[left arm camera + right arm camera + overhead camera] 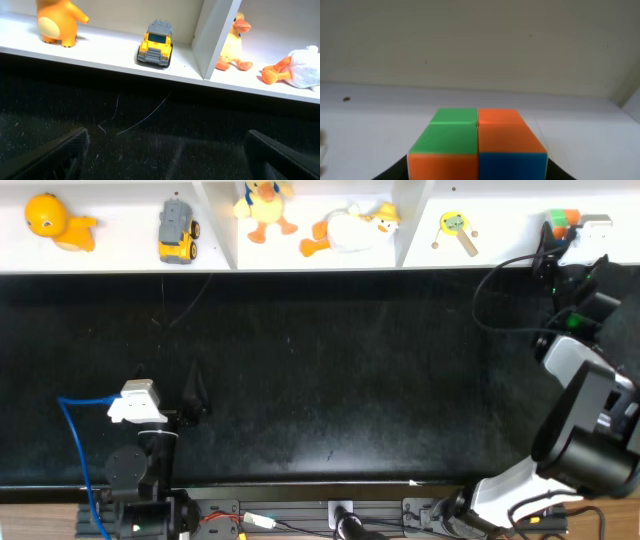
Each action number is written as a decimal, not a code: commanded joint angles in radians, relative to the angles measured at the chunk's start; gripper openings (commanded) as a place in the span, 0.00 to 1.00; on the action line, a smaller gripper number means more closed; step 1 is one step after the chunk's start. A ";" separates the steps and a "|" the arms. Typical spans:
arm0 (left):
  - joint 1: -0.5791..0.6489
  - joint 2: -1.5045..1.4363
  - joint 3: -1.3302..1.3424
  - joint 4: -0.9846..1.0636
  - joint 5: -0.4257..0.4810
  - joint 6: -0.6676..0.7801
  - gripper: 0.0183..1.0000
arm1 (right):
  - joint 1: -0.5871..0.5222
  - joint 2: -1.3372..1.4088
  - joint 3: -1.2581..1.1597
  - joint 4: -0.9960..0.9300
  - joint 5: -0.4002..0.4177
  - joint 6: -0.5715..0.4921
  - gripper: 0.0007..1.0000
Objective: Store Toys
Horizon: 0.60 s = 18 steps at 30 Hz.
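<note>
Cube, green/orange/blue faces, is in the right compartment of the shelf, low over the white shelf floor. You can't tell whether it is resting on the floor or held just above it. The right gripper is at it, with the jaws tight against both sides of the cube, so this reads as clamped on the cube and not let go yet.

Also in the shelf's right compartment is the rattle, well apart from the cube. The middle compartment holds the yellow plush duck, sitting up, and the white plush duck, lying just beside it. The left compartment holds the yellow truck and the orange dinosaur, spaced apart.

The left gripper is held level well above the desk in front of the shelf's left compartment, jaws spread wide and carrying nothing.

Progress, as a judgement: five toys are stored and the cube is the sixth and looks like the last one. No loose toy shows on the desk in front of the shelf. What's left for you is to set the cube down flat, release it, and pull the right arm back out of the shelf without dragging the cube or clipping the rattle. After that the task looks finished.
</note>
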 commanded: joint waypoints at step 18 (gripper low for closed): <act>-0.007 -0.010 -0.005 -0.001 -0.009 -0.021 1.00 | 0.001 0.200 0.220 -0.091 -0.082 0.066 0.04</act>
